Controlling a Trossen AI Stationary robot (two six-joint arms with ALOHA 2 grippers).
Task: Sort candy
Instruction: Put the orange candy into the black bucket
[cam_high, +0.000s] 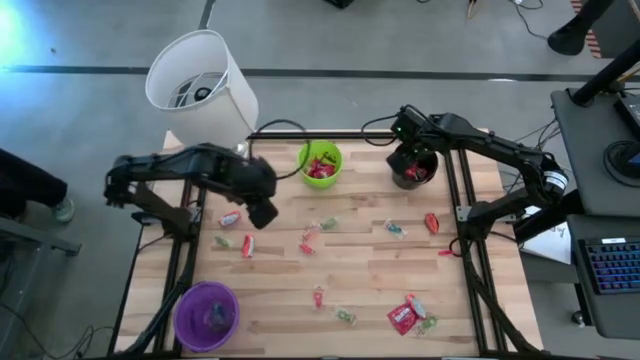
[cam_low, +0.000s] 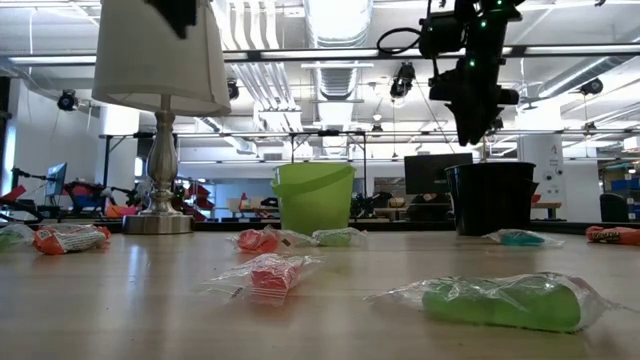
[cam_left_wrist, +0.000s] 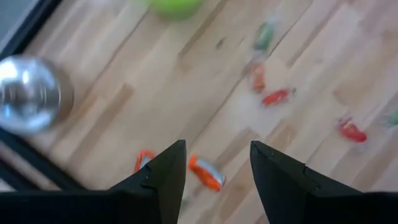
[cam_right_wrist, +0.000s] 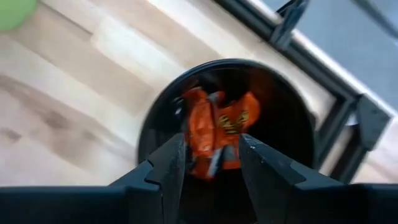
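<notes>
Your right gripper (cam_right_wrist: 211, 163) hung over the black cup (cam_right_wrist: 227, 118), fingers parted, orange candy (cam_right_wrist: 214, 134) below them; loosed off-centre, it could bounce onto the tabletop (cam_high: 360, 270). Left gripper (cam_left_wrist: 214, 171) hovered open over scattered sweets.

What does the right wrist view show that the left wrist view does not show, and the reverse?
Only the right wrist view shows the black cup from above, with orange packets inside, below the open right gripper. Only the left wrist view shows the lamp base and loose candy on the table, under the open left gripper. Both show the wooden tabletop and part of the green cup.
</notes>
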